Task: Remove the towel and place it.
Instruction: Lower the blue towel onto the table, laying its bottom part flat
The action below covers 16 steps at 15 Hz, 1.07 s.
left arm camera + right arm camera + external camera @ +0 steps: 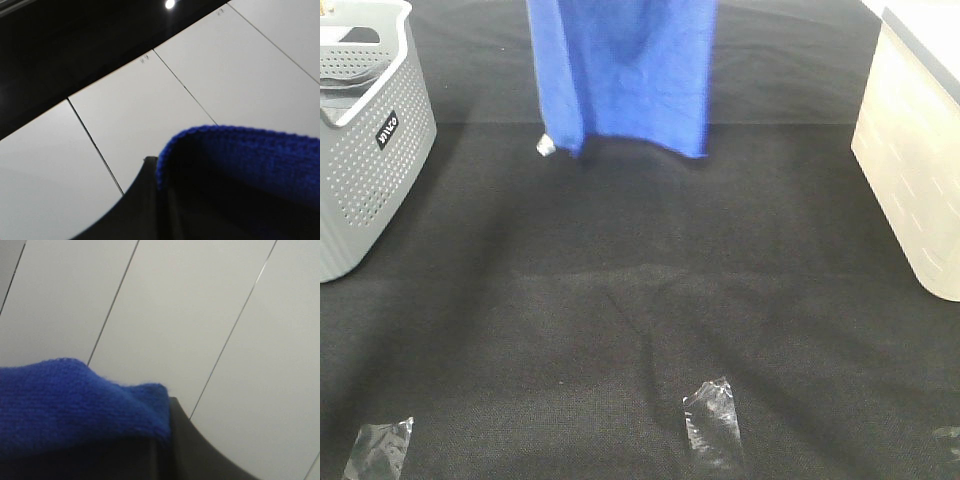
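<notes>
The royal-blue towel hangs down from above the top edge of the exterior high view at the back centre. Its lower edge is just over the black table and its small white tag is at the lower left corner. Neither gripper shows in that view. In the left wrist view a towel edge lies over a dark finger, with white panels behind. In the right wrist view the towel bunches against a dark finger. Both grippers appear shut on the towel's top edge.
A grey perforated basket stands at the left edge. A cream bin stands at the right edge. Pieces of clear tape lie on the black table cover near the front.
</notes>
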Each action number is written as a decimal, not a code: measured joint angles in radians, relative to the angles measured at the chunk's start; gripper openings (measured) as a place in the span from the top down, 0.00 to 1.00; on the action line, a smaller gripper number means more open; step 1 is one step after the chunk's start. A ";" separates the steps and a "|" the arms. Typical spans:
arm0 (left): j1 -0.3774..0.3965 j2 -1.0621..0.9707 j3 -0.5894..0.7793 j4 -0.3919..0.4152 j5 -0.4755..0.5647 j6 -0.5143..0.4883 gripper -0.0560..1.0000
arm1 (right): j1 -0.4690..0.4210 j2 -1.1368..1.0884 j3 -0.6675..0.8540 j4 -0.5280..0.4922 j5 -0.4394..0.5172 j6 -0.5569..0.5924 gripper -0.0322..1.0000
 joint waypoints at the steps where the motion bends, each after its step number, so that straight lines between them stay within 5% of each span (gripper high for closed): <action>1: 0.003 0.006 -0.015 0.000 0.016 0.000 0.95 | -0.010 0.003 0.000 0.000 0.000 0.002 0.94; 16: 0.011 0.067 -0.019 0.001 0.071 -0.001 0.95 | -0.029 0.037 -0.003 0.016 -0.021 0.029 0.94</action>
